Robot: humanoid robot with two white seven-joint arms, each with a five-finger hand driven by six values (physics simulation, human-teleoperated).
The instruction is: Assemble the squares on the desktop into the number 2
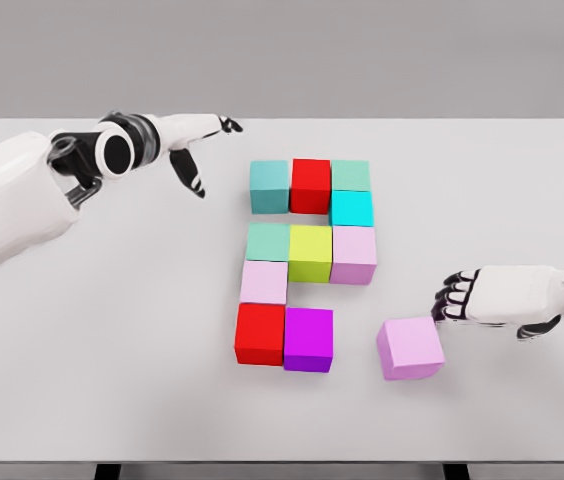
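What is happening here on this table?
A robot is building the number 2 from coloured blocks on a white table. Ten blocks already form most of the shape. The last pink block lies apart at the lower right, just beside the right hand. The left hand hovers open, holding nothing.

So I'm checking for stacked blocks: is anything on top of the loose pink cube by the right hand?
No. The pink cube has a bare top. The right hand sits just behind it, fingertips near its rear corner; contact can't be judged. The cube's far side is hidden.
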